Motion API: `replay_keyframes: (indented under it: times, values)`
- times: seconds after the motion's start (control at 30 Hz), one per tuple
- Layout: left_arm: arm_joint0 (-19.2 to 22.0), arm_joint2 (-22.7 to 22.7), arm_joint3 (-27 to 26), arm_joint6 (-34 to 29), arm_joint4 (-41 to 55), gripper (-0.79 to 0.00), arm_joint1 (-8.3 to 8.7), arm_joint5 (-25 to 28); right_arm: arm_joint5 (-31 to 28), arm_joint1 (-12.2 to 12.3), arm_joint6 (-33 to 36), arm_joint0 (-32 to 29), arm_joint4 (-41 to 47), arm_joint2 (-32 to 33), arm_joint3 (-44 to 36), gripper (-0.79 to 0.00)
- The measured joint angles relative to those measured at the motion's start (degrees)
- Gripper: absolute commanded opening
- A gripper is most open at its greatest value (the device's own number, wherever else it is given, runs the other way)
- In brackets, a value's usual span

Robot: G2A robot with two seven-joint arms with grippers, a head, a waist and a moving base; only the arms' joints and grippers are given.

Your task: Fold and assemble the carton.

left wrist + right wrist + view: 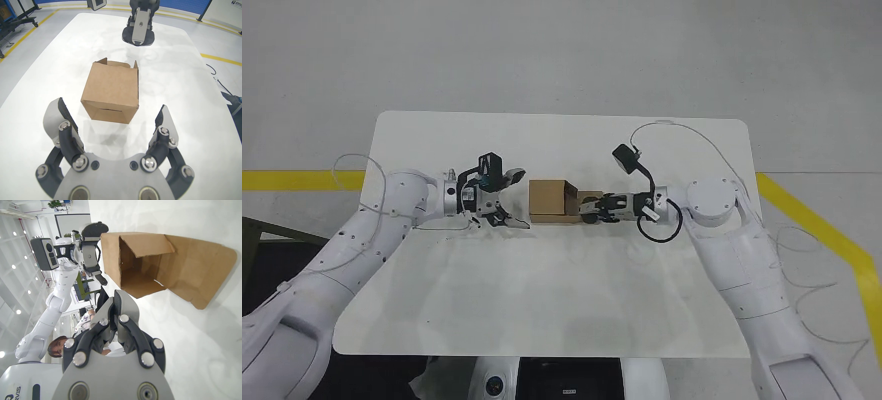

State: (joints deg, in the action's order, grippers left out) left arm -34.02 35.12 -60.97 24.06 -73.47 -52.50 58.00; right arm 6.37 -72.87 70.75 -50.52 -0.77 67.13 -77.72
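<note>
The carton [553, 199] lies mid-surface [542, 300], its long sides free. The left gripper [112, 104] faces one end, fingers spread and empty. The right gripper [115, 295] faces the other, fingers closed on nothing.

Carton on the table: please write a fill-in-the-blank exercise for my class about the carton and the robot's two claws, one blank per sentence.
1. The left claw is ____ and holds nothing.
2. The right claw is ____ and holds nothing.
3. The carton sits ____ the two claws.
4. The carton's long flap lies flat on the ____.

Missing words: open; shut; between; table.
</note>
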Motion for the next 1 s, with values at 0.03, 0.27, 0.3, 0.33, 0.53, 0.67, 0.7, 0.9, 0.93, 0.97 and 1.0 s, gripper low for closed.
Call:
replay_keyframes:
  times: [0.03,0.27,0.3,0.33,0.53,0.67,0.7,0.9,0.93,0.97,1.0]
  values:
    - [0.2,-0.2,0.1,-0.5,0.4,0.0,-0.16,0.0,0.5,0.1,0.1,-0.4,-0.3,0.1,-0.5,-0.785]
    - [0.5,-1.0,0.9,-3.6,3.1,0.0,-1.88,-1.0,0.2,0.7,-1.4,-2.5,-2.1,-0.5,0.2,-0.785]
    - [0.5,-1.1,0.9,-4.0,3.2,0.0,-2.19,-1.3,-0.1,0.8,-2.0,-2.5,-2.5,-0.8,0.5,-0.785]
    - [0.5,-1.2,1.0,-4.2,3.2,0.0,-2.39,-1.4,-0.4,0.8,-2.5,-2.5,-2.6,-1.0,0.7,-0.785]
    - [0.4,-1.3,1.9,-4.6,2.6,0.0,-3.45,-1.8,-3.2,0.6,-5.3,-1.8,-2.6,-2.8,3.0,-0.785]
    - [0.3,-1.2,2.5,-4.5,1.9,0.0,-3.94,-1.9,-5.7,0.3,-7.6,-0.7,-2.5,-4.0,5.2,-0.785]
    - [0.3,-1.2,2.7,-4.4,1.6,0.0,-4.06,-1.9,-6.4,0.2,-8.1,-0.2,-2.3,-4.3,5.8,-0.785]
    - [0.0,-0.7,3.3,-4.1,0.6,0.0,-4.55,-1.7,-9.1,-0.6,-9.1,2.0,0.5,-6.6,9.4,-0.785]
    - [0.0,-0.6,3.3,-4.2,0.6,0.0,-4.63,-1.7,-9.4,-0.8,-9.2,2.4,1.0,-7.0,10.0,-0.785]
    - [-0.1,-0.5,3.4,-4.4,0.6,0.0,-4.71,-1.6,-9.8,-1.0,-9.4,2.8,1.4,-7.4,10.6,-0.785]
    - [-0.2,-0.4,3.4,-4.7,0.6,0.0,-4.8,-1.6,-10.2,-1.2,-9.6,3.4,1.9,-8.0,11.5,-0.785]
